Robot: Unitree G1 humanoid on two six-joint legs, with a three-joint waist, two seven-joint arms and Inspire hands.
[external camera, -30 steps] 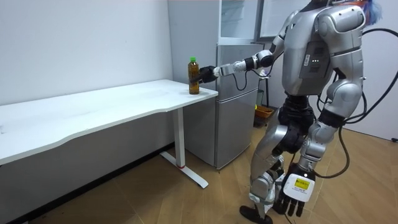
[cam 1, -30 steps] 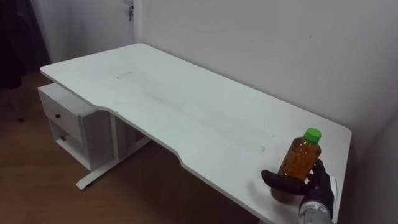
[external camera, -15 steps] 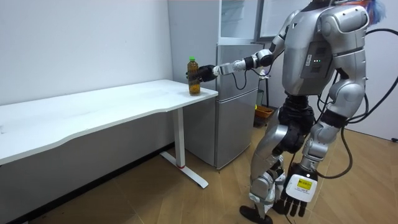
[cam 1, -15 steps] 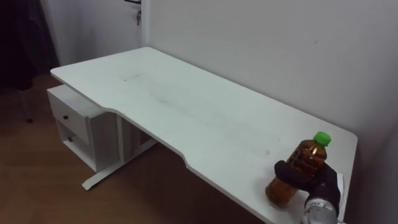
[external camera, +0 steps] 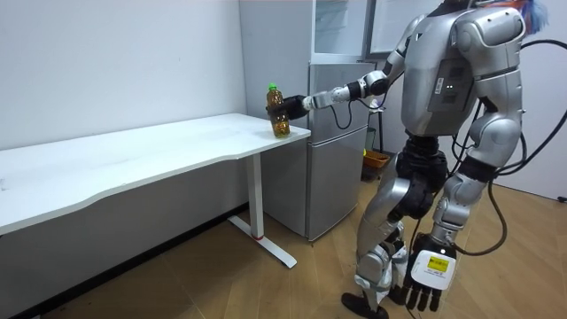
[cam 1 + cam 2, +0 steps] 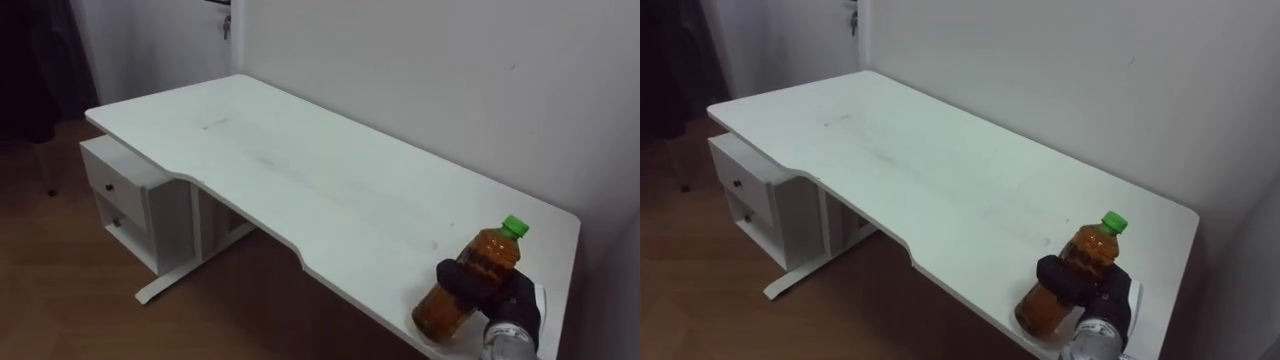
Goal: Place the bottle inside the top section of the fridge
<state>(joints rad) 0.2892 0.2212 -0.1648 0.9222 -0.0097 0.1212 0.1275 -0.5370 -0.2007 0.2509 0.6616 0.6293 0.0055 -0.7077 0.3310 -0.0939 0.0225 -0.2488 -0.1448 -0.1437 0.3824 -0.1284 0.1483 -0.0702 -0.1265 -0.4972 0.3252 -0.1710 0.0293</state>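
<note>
We see the right hand at the lower right of the left eye view, its dark fingers curled around the bottle. The amber bottle tilts, green cap toward the upper right, over the right end of the white table. In the room view the left hand hangs by the leg, fingers straight. A fridge stands just beside the table.
</note>
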